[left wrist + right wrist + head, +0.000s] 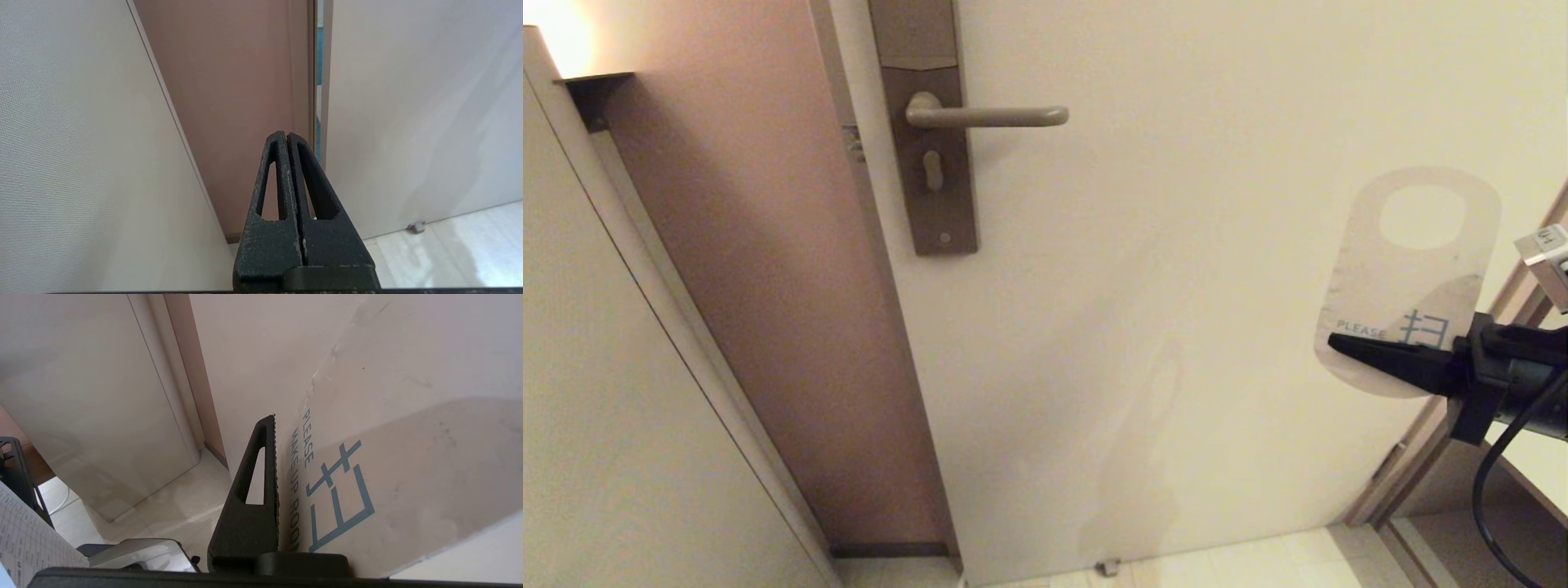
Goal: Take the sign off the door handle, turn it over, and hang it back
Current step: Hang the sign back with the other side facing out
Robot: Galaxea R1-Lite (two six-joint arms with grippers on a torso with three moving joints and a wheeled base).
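The door handle (996, 117), a slim bronze-grey lever, juts out bare at the top of the cream door, with nothing hanging on it. My right gripper (1339, 343) is well to the right of it and lower, shut on the bottom end of the sign (1388, 286). The sign stands upright, oval hole at the top, its white side with teal "PLEASE" lettering facing me. In the right wrist view one black finger (261, 490) presses against the sign (408, 457) beside "PLEASE MAKE UP ROOM"; the other finger is hidden behind it. My left gripper (286, 134) is shut on nothing, low by the door frame.
A tall brown lock plate (931, 49) carries the lever and a small thumb-turn (933, 170). A brown wall panel (768, 286) and a pale cabinet side (621, 408) stand left of the door. A door stop (1107, 566) sits on the tiled floor.
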